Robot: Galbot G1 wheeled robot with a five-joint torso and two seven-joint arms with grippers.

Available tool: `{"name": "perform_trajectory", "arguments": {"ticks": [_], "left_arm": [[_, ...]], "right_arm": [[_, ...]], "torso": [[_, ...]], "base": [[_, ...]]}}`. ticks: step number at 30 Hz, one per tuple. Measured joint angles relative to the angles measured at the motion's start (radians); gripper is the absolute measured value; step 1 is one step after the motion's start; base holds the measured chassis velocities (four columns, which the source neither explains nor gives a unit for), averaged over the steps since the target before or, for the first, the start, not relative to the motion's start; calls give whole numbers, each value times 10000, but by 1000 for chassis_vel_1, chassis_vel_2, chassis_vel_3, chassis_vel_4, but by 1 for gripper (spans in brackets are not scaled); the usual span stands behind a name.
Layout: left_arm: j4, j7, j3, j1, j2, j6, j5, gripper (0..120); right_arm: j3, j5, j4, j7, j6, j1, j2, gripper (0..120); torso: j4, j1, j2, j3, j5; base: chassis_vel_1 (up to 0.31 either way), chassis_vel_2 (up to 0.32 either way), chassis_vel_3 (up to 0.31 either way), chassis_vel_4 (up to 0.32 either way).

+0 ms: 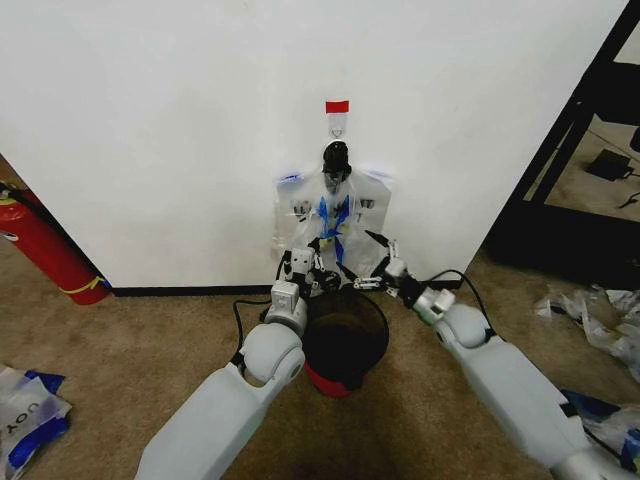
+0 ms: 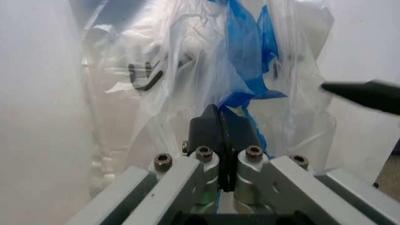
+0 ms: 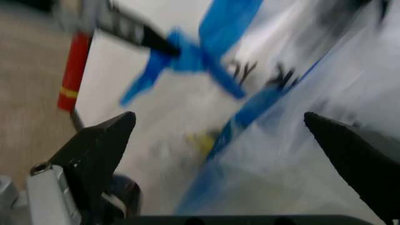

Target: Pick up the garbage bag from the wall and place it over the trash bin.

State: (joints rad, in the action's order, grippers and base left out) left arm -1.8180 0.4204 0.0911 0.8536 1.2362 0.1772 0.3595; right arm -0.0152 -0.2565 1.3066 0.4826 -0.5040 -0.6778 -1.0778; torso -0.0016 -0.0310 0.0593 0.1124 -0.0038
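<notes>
- The left claw (image 1: 322, 272) is clenched on the blue lower edge of the garbage bag (image 1: 335, 215); its wrist view shows the black fingers (image 2: 220, 125) pressed together with blue film pinched between them.
- The right claw (image 1: 378, 262) stands released, jaws spread wide, just at the bag's lower corner at about 4 o'clock from the bag's middle, not gripping anything.
- The bag hangs flat against the wall (image 1: 180, 120) from a small hook under red tape (image 1: 337, 106), directly at 12 o'clock above the trash bin (image 1: 345, 340), whose rim sits just below both claws.
- Step in hand, as I judge it: taking hold of the bag while it is on the hook. Next the right claw needs its own pinch on the film, then both must lift the handles clear of the hook.
- Black lettering shows on the bag, too distorted to read.
</notes>
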Motion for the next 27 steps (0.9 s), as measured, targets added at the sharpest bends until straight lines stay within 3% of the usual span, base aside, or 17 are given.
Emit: {"name": "perform_trajectory", "arguments": {"ticks": [7,17,27], "left_arm": [[-47,2,-87,84,-5,39,-57,0],[-95,-13,-220,236,-75,42,-128,0],[-190,-39,-303,356,-137,42,-175,0]], "right_arm": [[354,925,-802,282,-302,827,-195,100],[822,843,-936,356,-480,1206,-463,100],[587,1138,-1126,-542,214,1136,-226,98]], "torso": [[-1,0,0,0,0],[0,0,0,-1,0],[-2,1,0,-1,1]], "base": [[0,0,0,0],[0,0,0,0],[0,0,0,0]]}}
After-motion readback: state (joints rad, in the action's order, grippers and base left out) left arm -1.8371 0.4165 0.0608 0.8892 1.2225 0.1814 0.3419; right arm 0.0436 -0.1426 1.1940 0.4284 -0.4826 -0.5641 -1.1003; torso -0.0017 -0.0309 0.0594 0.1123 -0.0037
